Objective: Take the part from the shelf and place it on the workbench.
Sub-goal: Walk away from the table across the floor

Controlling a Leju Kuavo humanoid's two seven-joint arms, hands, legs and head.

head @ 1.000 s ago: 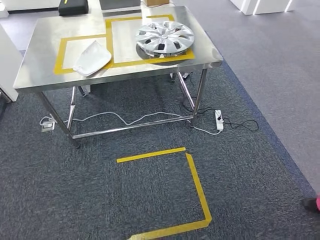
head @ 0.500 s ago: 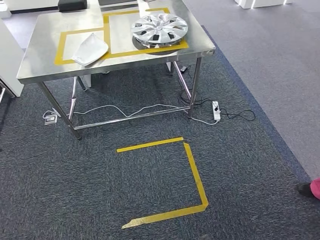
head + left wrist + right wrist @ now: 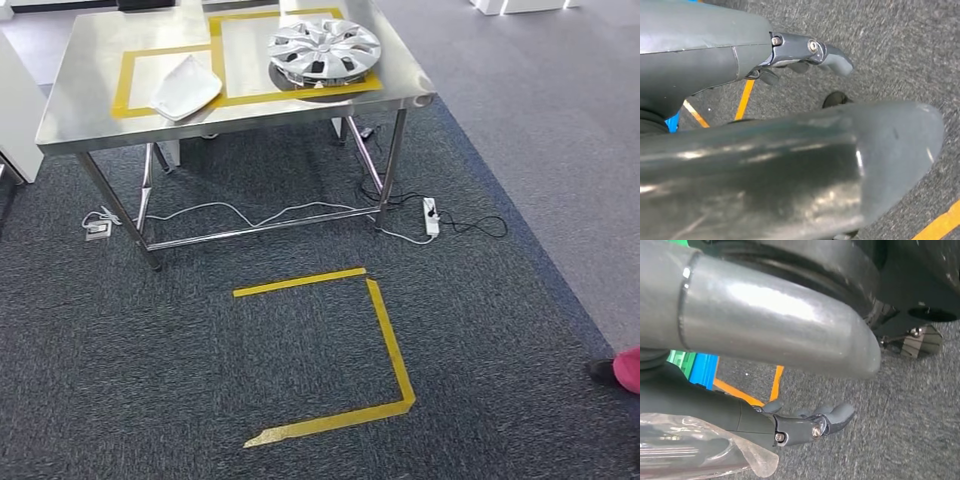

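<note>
The steel workbench [image 3: 90, 110] stands ahead at the top of the head view. A silver hubcap [image 3: 324, 50] lies in its right yellow-taped square. A white curved part [image 3: 185, 88] lies in the left taped square. My left hand [image 3: 806, 52] hangs above the carpet with its thumb out straight and nothing in it. My right hand [image 3: 806, 422] also hangs over the carpet, thumb extended, fingers holding nothing. A clear plastic sheet [image 3: 696, 450] lies along its wrist side.
Yellow tape [image 3: 389, 340] marks a partial square on the dark carpet in front of the bench. Cables and a power strip [image 3: 431, 215] lie under and right of the bench. A person's shoe and pink trouser leg [image 3: 623, 370] show at the right edge. A white cabinet [image 3: 15, 110] stands at the left.
The whole picture has shifted: bench and floor tape sit higher and slightly smaller, so the camera has moved. The parts on the bench have not moved.
</note>
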